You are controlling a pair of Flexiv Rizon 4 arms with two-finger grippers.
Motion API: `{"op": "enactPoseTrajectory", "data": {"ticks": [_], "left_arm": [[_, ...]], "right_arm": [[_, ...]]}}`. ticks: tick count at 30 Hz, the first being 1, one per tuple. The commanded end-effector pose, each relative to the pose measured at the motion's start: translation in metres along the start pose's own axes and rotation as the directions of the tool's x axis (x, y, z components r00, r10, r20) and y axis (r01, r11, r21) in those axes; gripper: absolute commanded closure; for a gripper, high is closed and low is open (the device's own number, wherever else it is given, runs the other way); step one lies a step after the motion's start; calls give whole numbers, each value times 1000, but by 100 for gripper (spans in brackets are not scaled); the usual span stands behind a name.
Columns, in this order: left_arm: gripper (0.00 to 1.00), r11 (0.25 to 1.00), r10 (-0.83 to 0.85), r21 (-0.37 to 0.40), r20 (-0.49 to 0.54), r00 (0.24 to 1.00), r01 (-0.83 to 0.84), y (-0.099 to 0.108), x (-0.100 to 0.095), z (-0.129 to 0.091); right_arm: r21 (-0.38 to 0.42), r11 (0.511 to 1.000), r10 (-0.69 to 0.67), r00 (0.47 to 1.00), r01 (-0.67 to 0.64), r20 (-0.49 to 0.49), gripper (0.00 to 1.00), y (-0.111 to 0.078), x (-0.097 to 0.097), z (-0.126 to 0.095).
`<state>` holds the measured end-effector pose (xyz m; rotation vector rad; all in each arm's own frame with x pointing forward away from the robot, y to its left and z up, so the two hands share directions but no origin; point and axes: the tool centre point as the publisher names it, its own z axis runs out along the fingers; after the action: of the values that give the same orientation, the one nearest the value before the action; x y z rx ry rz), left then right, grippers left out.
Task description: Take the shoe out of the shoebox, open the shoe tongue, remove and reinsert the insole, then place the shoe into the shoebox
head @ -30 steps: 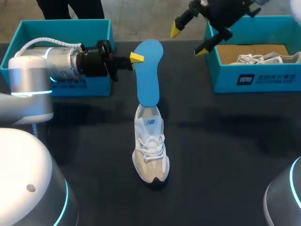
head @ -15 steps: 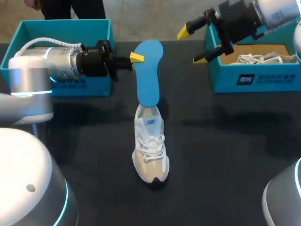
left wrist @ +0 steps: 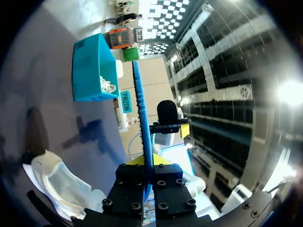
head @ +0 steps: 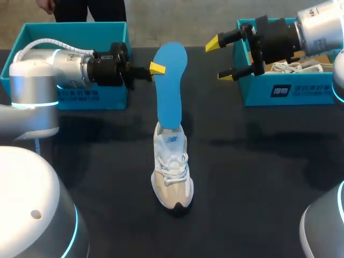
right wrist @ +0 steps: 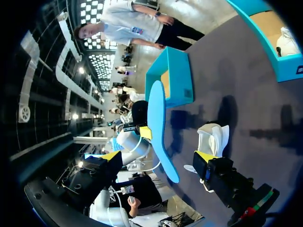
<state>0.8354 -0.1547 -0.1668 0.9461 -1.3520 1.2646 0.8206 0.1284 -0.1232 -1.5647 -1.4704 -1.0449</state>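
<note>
A white shoe [head: 172,172] stands on the black table, toe toward me. Above its heel a blue insole [head: 170,86] hangs upright, its lower end at the shoe's opening. My left gripper [head: 157,68] is shut on the insole's upper edge. In the left wrist view the insole [left wrist: 142,113] runs edge-on out of that gripper [left wrist: 148,172], with the shoe [left wrist: 61,187] below. My right gripper [head: 220,59] stands open and empty, level with the insole's top and well to its right. In the right wrist view the insole [right wrist: 158,127] and shoe [right wrist: 213,139] lie ahead of its spread fingers [right wrist: 203,158].
A teal shoebox [head: 290,91] at the back right holds a second white shoe [head: 295,67]; my right arm hangs over its left end. Another teal box [head: 70,99] stands at the back left, behind my left arm.
My right gripper has come down and swung level in front of the right shoebox, still open. The left gripper has turned a little, tilting the insole; the shoe has not moved.
</note>
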Motion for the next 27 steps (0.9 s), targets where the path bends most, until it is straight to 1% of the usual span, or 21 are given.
{"op": "enactPoseTrajectory", "data": {"ticks": [1, 2, 3, 4, 6, 8, 9, 27], "left_arm": [[100, 653, 756, -121, 66, 651, -747, 0, 6, -3], [100, 559, 829, -132, 82, 553, -819, 0, 4, -3], [100, 487, 873, -119, 84, 480, -865, -1, 3, -4], [100, 426, 903, -104, 106, 416, -899, -3, 3, -5], [100, 261, 962, -142, 116, 246, -955, -4, 5, -5], [100, 159, 980, -124, 141, 141, -979, -7, 7, -5], [100, 100, 986, -148, 147, 78, -984, -9, 9, -5], [100, 100, 986, -148, 147, 78, -984, -9, 9, -5]], "right_arm": [[-3, 1000, 0, 1000, 0, 1, 0, 0, 0, 1], [-3, 1000, 0, 1000, 0, 1, 0, 0, 0, 1], [-3, 1000, 0, 1000, 0, 1, 0, 0, 0, 1], [-3, 1000, 0, 1000, 0, 1, 0, 0, 0, 1], [-3, 1000, 0, 1000, 0, 1, 0, 0, 0, 1], [-3, 1000, 0, 1000, 0, 1, 0, 0, 0, 1], [-3, 1000, 0, 1000, 0, 1, 0, 0, 0, 1], [-3, 1000, 0, 1000, 0, 1, 0, 0, 0, 1]]}}
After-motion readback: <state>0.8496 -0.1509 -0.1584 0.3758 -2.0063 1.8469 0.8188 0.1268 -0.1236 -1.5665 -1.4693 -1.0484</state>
